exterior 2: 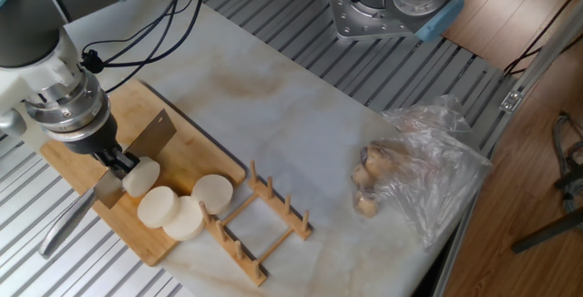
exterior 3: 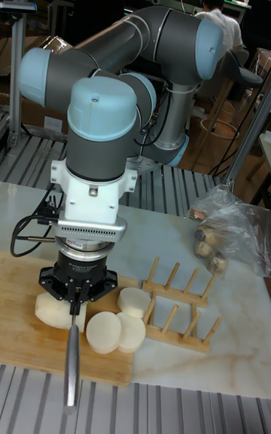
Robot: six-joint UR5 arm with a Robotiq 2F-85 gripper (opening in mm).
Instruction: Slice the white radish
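Observation:
On the wooden cutting board (exterior 2: 193,151) lies the white radish stub (exterior 2: 142,177), a short creamy cylinder. Three round white slices (exterior 2: 157,208) lie beside it toward the board's right end. My gripper (exterior 2: 120,161) stands right over the stub, shut on a cleaver-style knife (exterior 2: 153,136). The flat steel blade stands on edge in the stub, near its right end, and the metal handle (exterior 2: 62,227) sticks out past the board's front edge. The tall fixed view shows the gripper (exterior 3: 75,292) pointing straight down, the stub (exterior 3: 54,310) to its left, the slices (exterior 3: 104,332) to its right, and the handle (exterior 3: 71,362) toward the camera.
A wooden slotted rack (exterior 2: 262,224) stands just right of the slices. A clear plastic bag with brownish lumps (exterior 2: 412,171) lies at the table's right side. My arm's base (exterior 2: 392,5) is at the back. The marble top ends close to the board's front edge.

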